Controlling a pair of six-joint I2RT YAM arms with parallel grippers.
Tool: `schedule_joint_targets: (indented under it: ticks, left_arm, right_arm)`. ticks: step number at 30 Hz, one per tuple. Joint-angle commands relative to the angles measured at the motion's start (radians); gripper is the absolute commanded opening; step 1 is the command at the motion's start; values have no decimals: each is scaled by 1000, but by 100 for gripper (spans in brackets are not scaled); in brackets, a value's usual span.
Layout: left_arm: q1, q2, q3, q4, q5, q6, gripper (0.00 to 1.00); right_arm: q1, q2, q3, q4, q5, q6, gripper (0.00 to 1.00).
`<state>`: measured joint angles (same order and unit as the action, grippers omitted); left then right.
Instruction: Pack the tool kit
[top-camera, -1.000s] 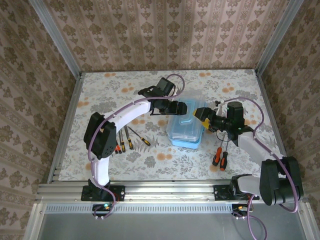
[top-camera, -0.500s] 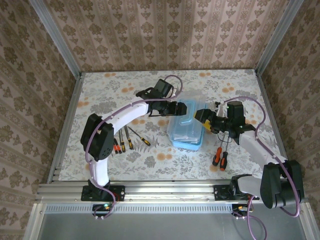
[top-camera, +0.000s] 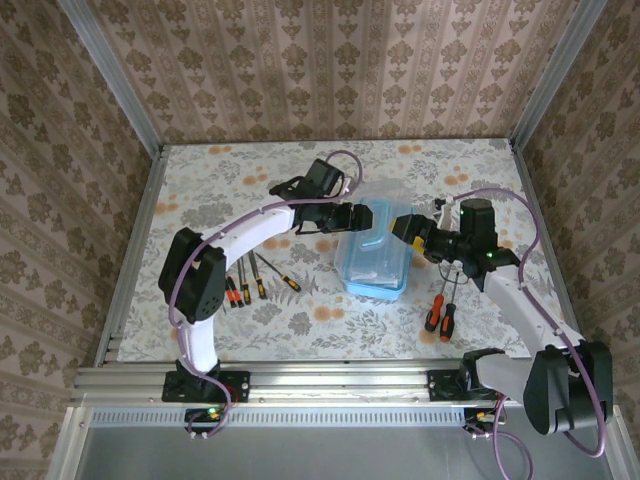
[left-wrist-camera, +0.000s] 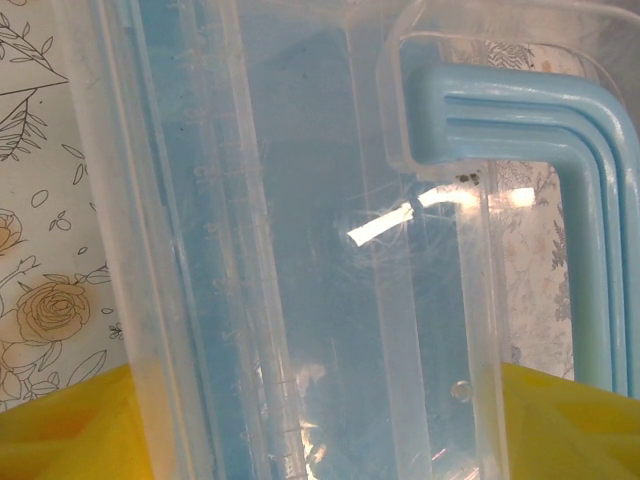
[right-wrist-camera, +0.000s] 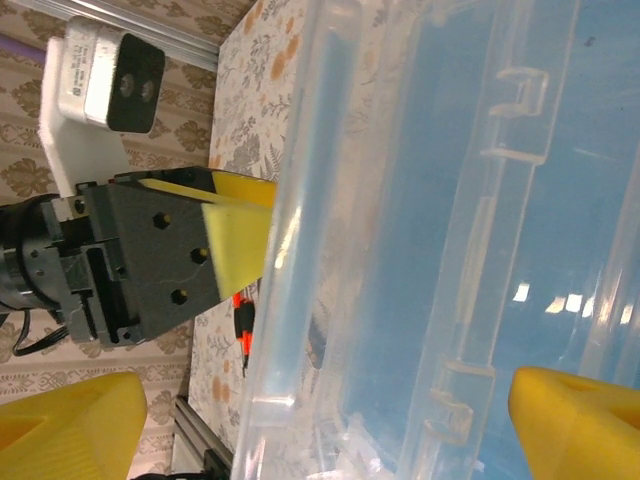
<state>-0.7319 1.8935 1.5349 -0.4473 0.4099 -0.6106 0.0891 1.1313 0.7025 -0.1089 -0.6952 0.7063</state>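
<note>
The tool kit's light-blue case sits mid-table with its clear lid raised at the far end. My left gripper is shut across the clear lid, a yellow finger pressed on each side, and the blue handle lies just beyond. My right gripper stands open around the case's right edge, its fingers clear of the plastic. Several screwdrivers with orange-and-black handles lie left of the case. Two more screwdrivers lie to its right.
The floral tabletop is bounded by a metal rail at the near edge and patterned walls on three sides. One screwdriver shows past the case below the left gripper's finger.
Both grippers and the case's far end are about where they were. The right arm has straightened a little. Neither gripper's opening has changed.
</note>
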Motion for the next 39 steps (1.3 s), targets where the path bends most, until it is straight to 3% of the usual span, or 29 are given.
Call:
schedule_joint_targets:
  ticks: [1,17,22,27,29,33,36,39]
  left_arm:
    - [5,-63,-7,58,38,-21,52]
    - [8,-70,-24,100,74,-8,56]
    - [14,-88,-19,77,73,31,75]
    - [40,-162,9,-39,-1,127,93]
    - [52,-189,30,-103,-48,175,100]
    - [40,-243,34,-217,-171,272,100]
    - [-61,-338,-54,-235,-368,370,100]
    - [-237,-437,-180,-230,-656,420,100]
  right_arm:
    - [0,18,5,43,-18,20,95]
    - [38,84,-7,247,-102,143,89]
    - [39,76,2,237,-95,143,81]
    - [53,87,27,220,-98,137,79]
    - [58,90,34,217,-90,136,79]
    - [75,107,46,227,-85,145,79]
    - [88,119,57,230,-83,149,79]
    - [97,119,66,229,-76,152,79]
